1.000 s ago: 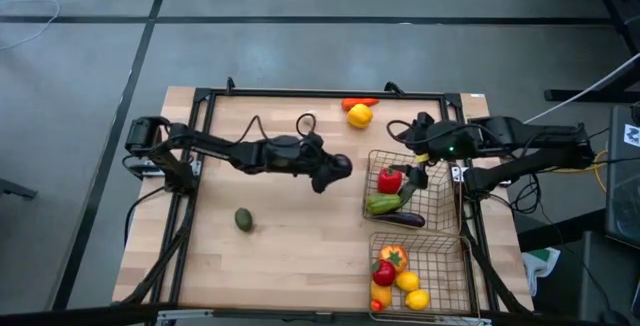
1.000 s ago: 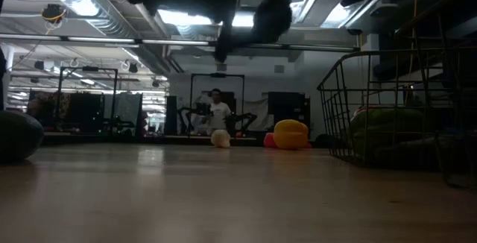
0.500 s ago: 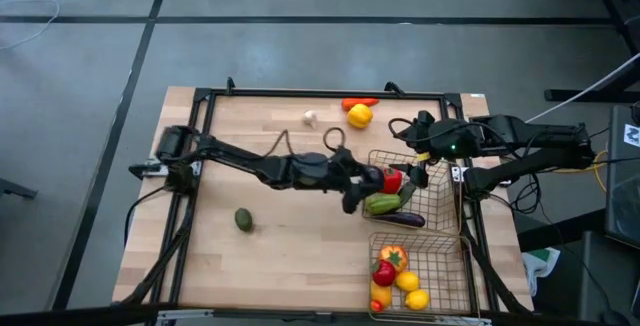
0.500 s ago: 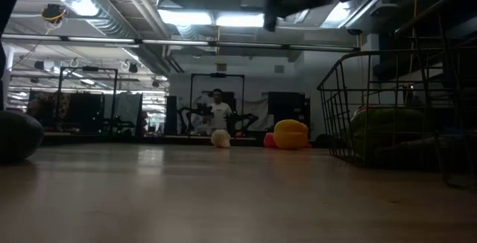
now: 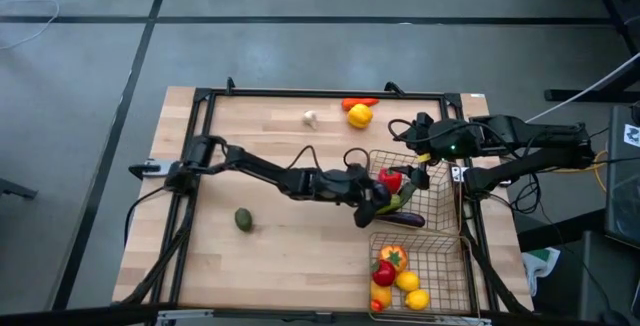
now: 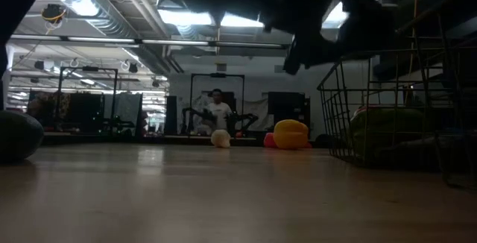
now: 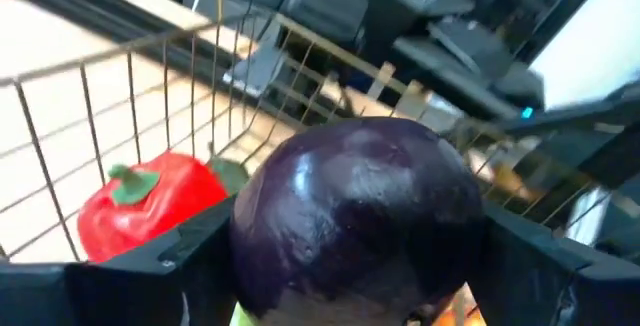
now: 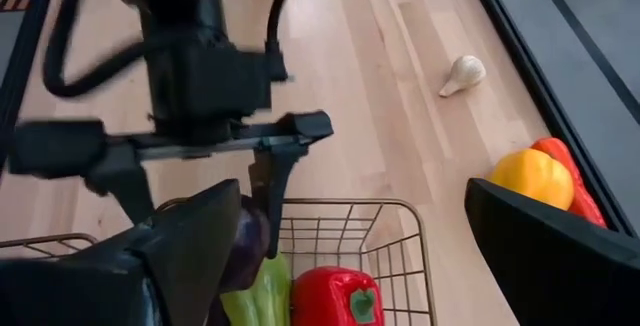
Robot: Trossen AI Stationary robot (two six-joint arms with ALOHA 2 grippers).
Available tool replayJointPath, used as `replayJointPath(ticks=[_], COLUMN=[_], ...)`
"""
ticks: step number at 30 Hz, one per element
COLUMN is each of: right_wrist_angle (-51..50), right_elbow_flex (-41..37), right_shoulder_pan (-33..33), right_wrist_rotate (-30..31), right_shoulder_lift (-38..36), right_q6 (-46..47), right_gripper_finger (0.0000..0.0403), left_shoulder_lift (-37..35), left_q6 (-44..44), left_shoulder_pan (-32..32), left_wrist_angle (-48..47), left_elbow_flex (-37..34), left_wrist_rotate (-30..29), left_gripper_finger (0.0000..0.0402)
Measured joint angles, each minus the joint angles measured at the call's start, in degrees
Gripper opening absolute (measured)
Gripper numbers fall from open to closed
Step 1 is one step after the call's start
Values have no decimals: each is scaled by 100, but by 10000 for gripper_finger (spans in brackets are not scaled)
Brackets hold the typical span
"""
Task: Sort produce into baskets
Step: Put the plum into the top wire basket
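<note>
My left gripper is shut on a round, glossy purple piece of produce above the left rim of the far basket. That basket holds a red pepper, a green pepper and a long eggplant. The near basket holds a tomato and lemons. My right gripper hangs open over the far basket's far side, touching nothing. An avocado, a garlic, a yellow pepper and a red pepper lie on the table. My left gripper pinches the purple piece between its two fingers, one on each of its opposite sides. The fingers come nearly level from the table's left, slanting a little down. The piece is lifted clear, above the basket's wire rim.
A dark metal frame runs around the wooden table. The two baskets stand side by side along the right edge. Bare wood lies between the avocado and the baskets. A person stands far off in the room behind, seen in the low view.
My left gripper has gone from the table's middle toward the right edge and slightly nearer and lower, rolling a little, up to the far basket's left rim. The purple piece has travelled with it, lifted clear. The garlic, hidden under the arm before, now shows.
</note>
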Motion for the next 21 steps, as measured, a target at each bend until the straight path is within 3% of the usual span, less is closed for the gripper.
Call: replayJointPath(ticks=[21], right_wrist_angle=[13], right_elbow_flex=[2], right_shoulder_pan=[0], right_wrist_rotate=[-4], right_shoulder_lift=[2], right_q6=[-2], right_gripper_finger=[383], left_shoulder_lift=[66], left_q6=[542], left_shoulder_pan=[35], left_wrist_angle=[-235], left_elbow_flex=[0], left_wrist_rotate=[0], left_gripper_finger=[306])
